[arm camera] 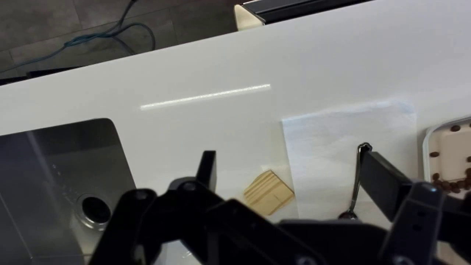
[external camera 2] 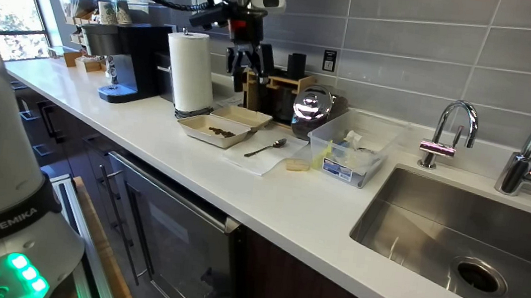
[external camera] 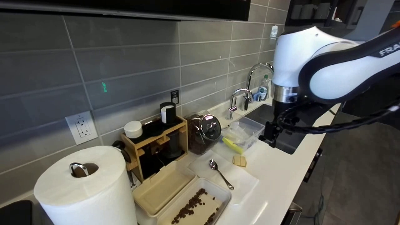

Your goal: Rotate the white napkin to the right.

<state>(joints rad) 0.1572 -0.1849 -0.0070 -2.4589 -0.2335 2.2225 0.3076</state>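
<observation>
With the black two-finger claw wide apart and empty, I'd pinch a near corner of the thin flat white napkin, right of the beige rectangular container in an exterior view, and swing slow so the shiny metal spoon on top rides along.

This is a kitchen: in an exterior view, a white counter runs beneath the gripper, with a steel sink and chrome faucets to the gripper's right. A paper towel roll and coffee machine stand to its left, a tiled wall behind it.
</observation>
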